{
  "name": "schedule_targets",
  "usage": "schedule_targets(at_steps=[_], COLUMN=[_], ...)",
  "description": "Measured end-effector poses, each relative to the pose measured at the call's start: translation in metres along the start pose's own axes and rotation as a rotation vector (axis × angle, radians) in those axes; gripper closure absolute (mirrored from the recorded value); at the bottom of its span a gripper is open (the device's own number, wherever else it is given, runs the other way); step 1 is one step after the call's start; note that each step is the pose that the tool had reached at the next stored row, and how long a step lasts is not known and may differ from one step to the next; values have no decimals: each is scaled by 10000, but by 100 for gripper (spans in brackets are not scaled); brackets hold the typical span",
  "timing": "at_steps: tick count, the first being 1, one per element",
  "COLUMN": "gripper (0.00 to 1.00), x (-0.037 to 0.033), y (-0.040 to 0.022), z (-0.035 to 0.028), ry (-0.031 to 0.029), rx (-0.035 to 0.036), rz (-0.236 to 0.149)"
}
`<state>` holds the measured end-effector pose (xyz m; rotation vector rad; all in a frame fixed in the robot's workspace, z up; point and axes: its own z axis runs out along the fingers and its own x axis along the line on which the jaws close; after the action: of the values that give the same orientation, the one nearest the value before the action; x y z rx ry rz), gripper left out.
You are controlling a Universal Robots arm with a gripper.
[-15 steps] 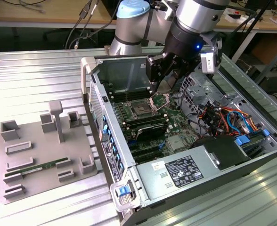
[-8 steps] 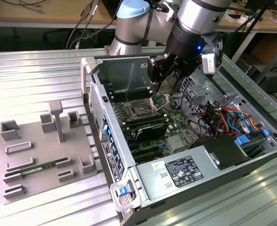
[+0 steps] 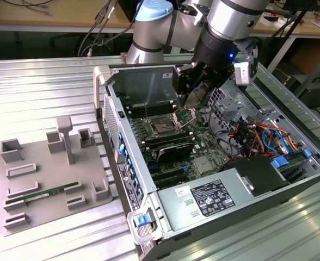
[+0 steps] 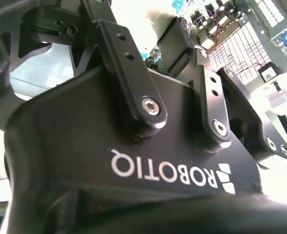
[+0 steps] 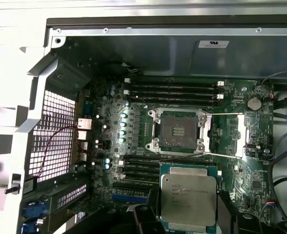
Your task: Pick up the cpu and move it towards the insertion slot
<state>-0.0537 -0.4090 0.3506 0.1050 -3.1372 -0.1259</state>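
In the first wrist view the cpu (image 5: 189,197), a flat square chip with a pale silver top, sits between my dark fingers (image 5: 151,207). My gripper (image 5: 189,212) is shut on the cpu's two sides. Beyond the chip lies the insertion slot (image 5: 177,130), a dark square socket with its silver retaining frame (image 5: 229,134) swung open to one side. In the exterior view my gripper (image 3: 195,98) hangs inside the open computer case, slightly above the insertion slot (image 3: 165,126) and to its exterior-view right. The second wrist view shows the gripper's black body and linkages (image 4: 148,107) close up.
Long black memory slots (image 5: 173,87) flank the socket. The case walls (image 3: 114,117) surround the board, with a power supply (image 3: 203,198) in front and coloured cables (image 3: 258,136) on the exterior view's right. A grey fixture tray (image 3: 45,174) holding a green memory stick (image 3: 40,193) lies outside the case.
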Motion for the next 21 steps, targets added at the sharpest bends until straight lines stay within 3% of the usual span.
schedule_targets(at_steps=[6, 9, 11, 21], gripper=[45, 45, 45, 45], x=[-46, -70, -84, -128], y=[27, 41, 45, 81], z=[20, 36, 44, 87], ry=[4, 11, 14, 14], rx=[53, 168, 193, 195], rz=[0, 2, 0, 0])
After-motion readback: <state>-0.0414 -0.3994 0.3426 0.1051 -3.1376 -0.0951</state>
